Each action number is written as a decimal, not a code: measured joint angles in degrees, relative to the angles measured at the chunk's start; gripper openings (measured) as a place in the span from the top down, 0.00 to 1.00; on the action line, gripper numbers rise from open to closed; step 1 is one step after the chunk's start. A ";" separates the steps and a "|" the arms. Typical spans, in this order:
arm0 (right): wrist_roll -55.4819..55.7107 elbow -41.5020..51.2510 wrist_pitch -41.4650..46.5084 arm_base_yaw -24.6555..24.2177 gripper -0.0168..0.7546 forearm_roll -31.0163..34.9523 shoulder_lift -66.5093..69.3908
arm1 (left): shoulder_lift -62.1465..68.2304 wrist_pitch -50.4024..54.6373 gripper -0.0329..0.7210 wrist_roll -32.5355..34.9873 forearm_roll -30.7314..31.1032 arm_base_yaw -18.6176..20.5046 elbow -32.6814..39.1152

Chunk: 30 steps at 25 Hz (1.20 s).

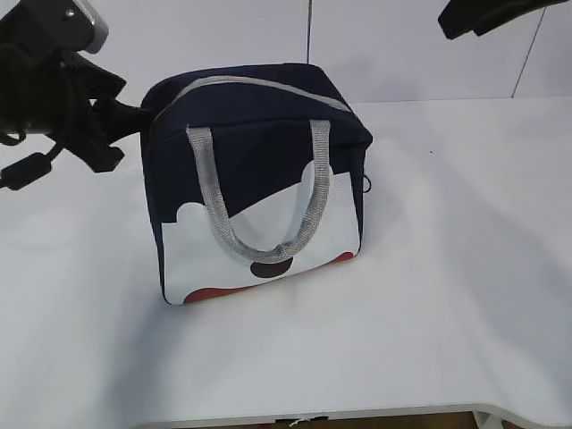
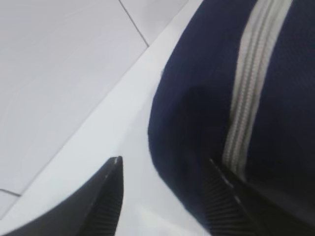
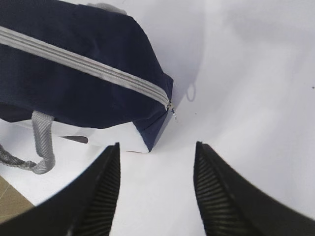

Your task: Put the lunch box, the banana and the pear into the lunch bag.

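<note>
The navy lunch bag stands upright in the middle of the white table, its printed white, red and black side facing front. Its grey zipper runs shut along the top, with the metal pull at the right end. My left gripper is open at the bag's upper left end, its right finger against the navy fabric beside the zipper. High over the table to the bag's right, my right gripper hangs open and holds nothing. The lunch box, banana and pear are out of view.
The left arm with its cable fills the upper left. The right arm shows at the top right corner. Grey handles hang down the bag's front. The table's front edge runs along the bottom; a wall stands behind.
</note>
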 joint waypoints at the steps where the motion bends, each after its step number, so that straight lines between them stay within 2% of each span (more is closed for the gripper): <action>1: 0.00 0.00 0.04 0.00 0.45 0.00 -0.45 | -0.77 -0.88 0.45 0.00 0.96 0.00 0.49; 4: 0.00 0.13 0.13 0.00 0.45 0.00 -2.13 | -3.31 -4.09 0.43 0.00 3.63 0.00 3.20; 10: 0.00 3.00 0.25 0.00 0.45 0.00 -5.56 | -10.82 -10.92 0.43 0.00 4.13 0.00 7.75; 20: 0.00 9.59 0.32 0.38 0.45 2.87 -13.12 | -23.33 -13.45 0.43 0.04 -9.21 0.00 8.26; 26: -0.92 14.42 0.32 3.62 0.45 2.46 -20.97 | -29.62 -13.57 0.43 0.04 -10.46 0.00 8.37; 30: -1.30 16.56 0.51 8.06 0.45 -3.31 -26.08 | -33.25 -13.96 0.43 0.04 -10.55 0.00 9.20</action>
